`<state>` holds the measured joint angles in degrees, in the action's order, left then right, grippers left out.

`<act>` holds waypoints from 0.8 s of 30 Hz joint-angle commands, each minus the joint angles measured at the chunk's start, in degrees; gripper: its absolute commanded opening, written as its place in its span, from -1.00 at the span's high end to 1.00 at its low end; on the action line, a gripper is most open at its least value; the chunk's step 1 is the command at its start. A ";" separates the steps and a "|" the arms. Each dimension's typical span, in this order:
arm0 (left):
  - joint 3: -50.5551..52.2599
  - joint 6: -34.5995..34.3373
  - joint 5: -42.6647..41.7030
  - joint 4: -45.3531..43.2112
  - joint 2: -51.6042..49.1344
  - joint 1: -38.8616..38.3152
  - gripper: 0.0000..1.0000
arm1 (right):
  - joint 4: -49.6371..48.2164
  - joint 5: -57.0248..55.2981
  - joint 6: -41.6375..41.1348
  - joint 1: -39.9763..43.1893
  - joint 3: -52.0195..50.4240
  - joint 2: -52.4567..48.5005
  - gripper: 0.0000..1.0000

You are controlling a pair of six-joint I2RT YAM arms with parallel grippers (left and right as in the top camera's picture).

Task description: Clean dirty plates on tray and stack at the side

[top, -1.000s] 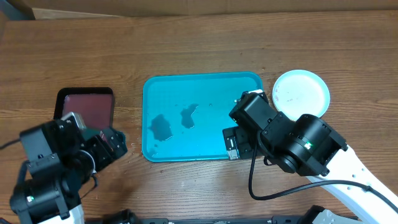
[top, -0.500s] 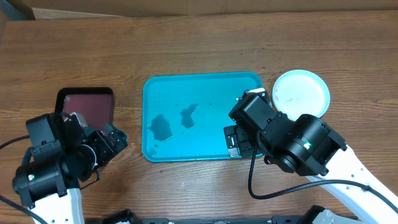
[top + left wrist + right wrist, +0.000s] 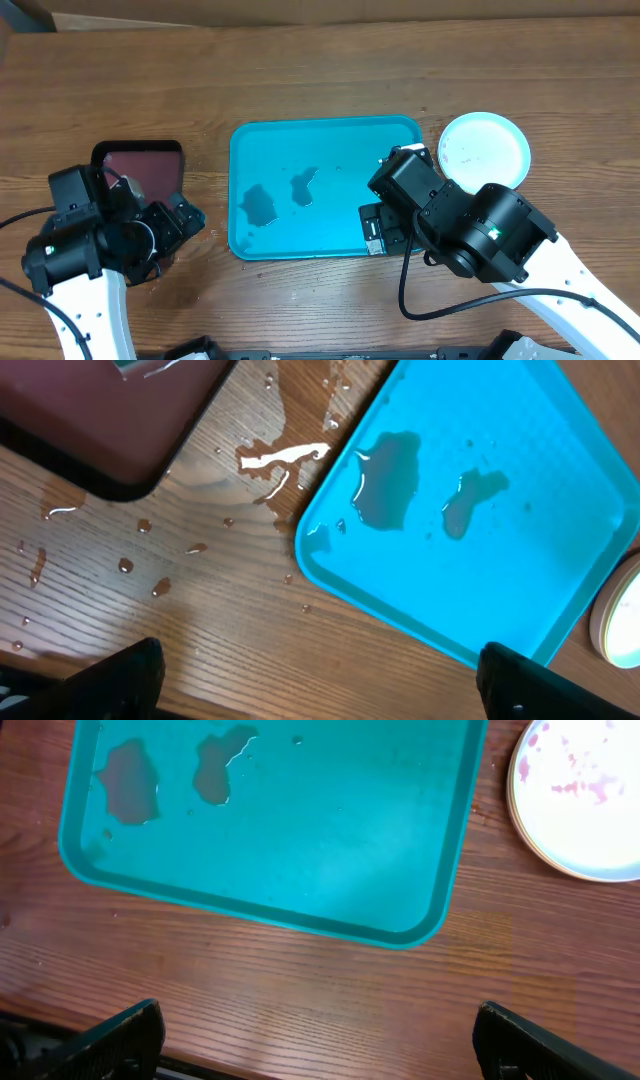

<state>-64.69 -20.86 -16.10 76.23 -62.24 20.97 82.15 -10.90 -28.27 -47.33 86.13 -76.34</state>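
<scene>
The turquoise tray point(image 3: 320, 190) lies mid-table with two puddles of water and no plates on it. It also shows in the left wrist view point(image 3: 500, 510) and the right wrist view point(image 3: 300, 820). A stack of plates point(image 3: 485, 150), pale mint on top, sits on the table right of the tray. In the right wrist view point(image 3: 580, 795) its top plate has pink smears. My left gripper point(image 3: 320, 680) is open and empty over wet wood left of the tray. My right gripper point(image 3: 320, 1040) is open and empty over the near right corner of the turquoise tray.
A dark maroon black-rimmed tray point(image 3: 140, 170) sits at the left, also in the left wrist view point(image 3: 100, 420). Water drops and a small puddle point(image 3: 285, 458) lie on the wood between it and the turquoise tray.
My left arm has come down a little and turned. The right arm, the tray and the plate stack have not moved.
</scene>
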 commanded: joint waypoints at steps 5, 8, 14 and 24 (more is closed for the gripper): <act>0.42 -0.39 -0.24 -0.20 -3.45 -0.37 -0.99 | 1.51 -1.84 0.17 -0.17 -0.26 0.61 -1.00; 0.42 -0.39 -0.24 -0.20 -4.61 -0.37 -0.99 | -1.05 -5.05 0.20 -0.11 -0.26 0.98 -1.00; 0.42 -0.39 -0.24 -0.22 -7.13 -0.37 -0.99 | -11.10 -5.27 0.44 9.01 -0.76 6.73 -1.00; 0.42 -0.39 -0.24 -0.22 -9.51 -0.37 -1.00 | -33.88 18.78 10.97 38.21 -24.90 26.91 -1.00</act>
<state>-64.42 -20.86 -16.10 76.05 -71.11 20.97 55.46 -1.83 -21.93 -15.16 71.44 -56.95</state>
